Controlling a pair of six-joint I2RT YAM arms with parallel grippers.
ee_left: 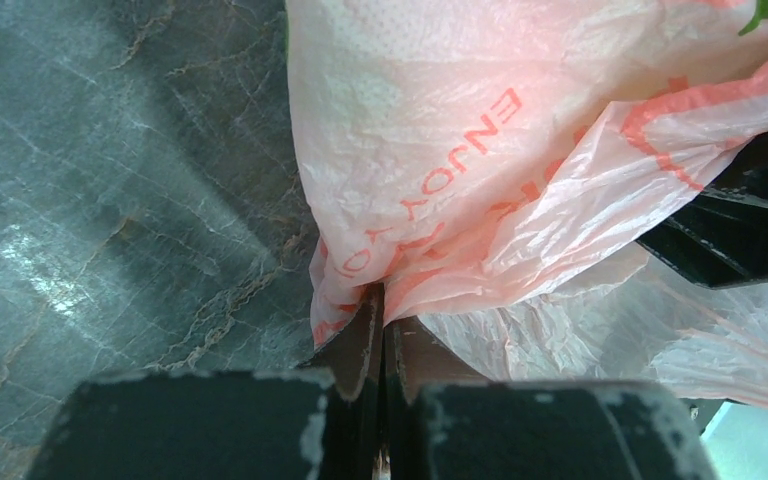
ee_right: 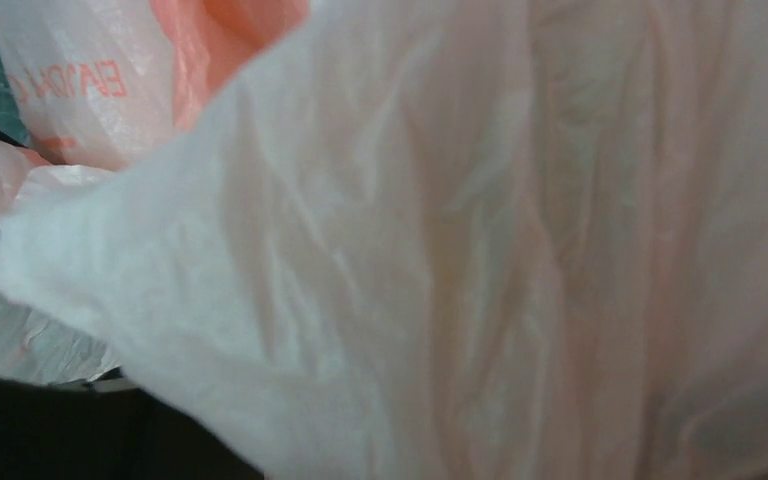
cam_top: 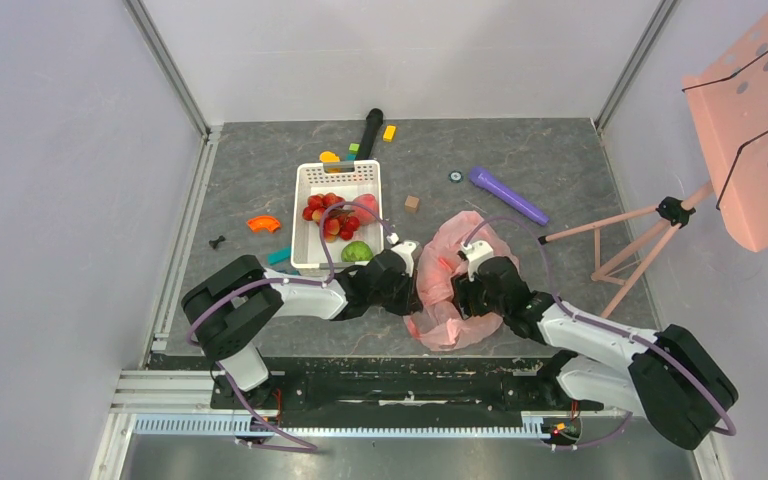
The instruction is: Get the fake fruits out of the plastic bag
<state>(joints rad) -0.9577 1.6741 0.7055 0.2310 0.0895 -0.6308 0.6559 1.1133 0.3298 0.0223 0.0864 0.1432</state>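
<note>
Grey marbled tabletop [cam_top: 560,260], pale walls round it. Pink plastic bag [cam_top: 450,300] crumpled mid-table, btwn both arms, just right of white basket [cam_top: 305,190]. Fake fruits [cam_top: 332,212] visible in basket only: red berries, plus green apple [cam_top: 357,250] at near end. Bag's inside hidden, so can't tell whether any fruit left in there.

Left gripper [ee_left: 380,305] clenched on a fold of bag's edge, film pinched flat btwn fingertips. Right gripper [cam_top: 463,272] up against or inside bag. Wrist view mostly film, fingertips hidden, so can't tell if released or grasping.

Step in hand, prob.: holding mouth open w/ left, reaching in w/ right. To do it well:
- Hold left pinch firm, lift slightly to spread mouth.
- Go in slow w/ right, low along table.
- Close only on sth solid, not film alone, else risk of dragging bag & losing left pinch.
- With thin, slippery film over cam, better to feel for fruit, then pull straight out twd basket.
</note>
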